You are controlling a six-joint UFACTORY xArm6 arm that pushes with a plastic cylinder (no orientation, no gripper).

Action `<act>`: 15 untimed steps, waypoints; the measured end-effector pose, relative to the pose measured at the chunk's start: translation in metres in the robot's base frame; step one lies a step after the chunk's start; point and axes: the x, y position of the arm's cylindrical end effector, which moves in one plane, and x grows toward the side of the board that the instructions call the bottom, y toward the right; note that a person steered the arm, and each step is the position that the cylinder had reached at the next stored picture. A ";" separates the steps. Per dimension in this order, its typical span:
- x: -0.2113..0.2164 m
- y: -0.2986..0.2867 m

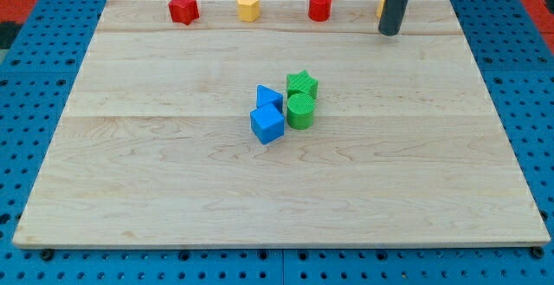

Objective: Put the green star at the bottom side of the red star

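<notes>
The green star (302, 84) lies near the middle of the wooden board (173, 172), touching a green cylinder (300, 110) just below it. The red star (183, 8) sits at the view's top left edge of the board, far from the green star. My tip (389, 32) rests on the board at the view's top right, well up and right of the green star and far right of the red star.
A blue triangular block (268, 98) and a blue cube (267, 124) sit just left of the green blocks. A yellow hexagon (248, 6) and a red cylinder (319, 5) line the top edge. A yellow block (382, 4) is mostly hidden behind the rod.
</notes>
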 end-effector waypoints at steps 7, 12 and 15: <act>0.080 -0.014; 0.100 -0.068; 0.123 -0.166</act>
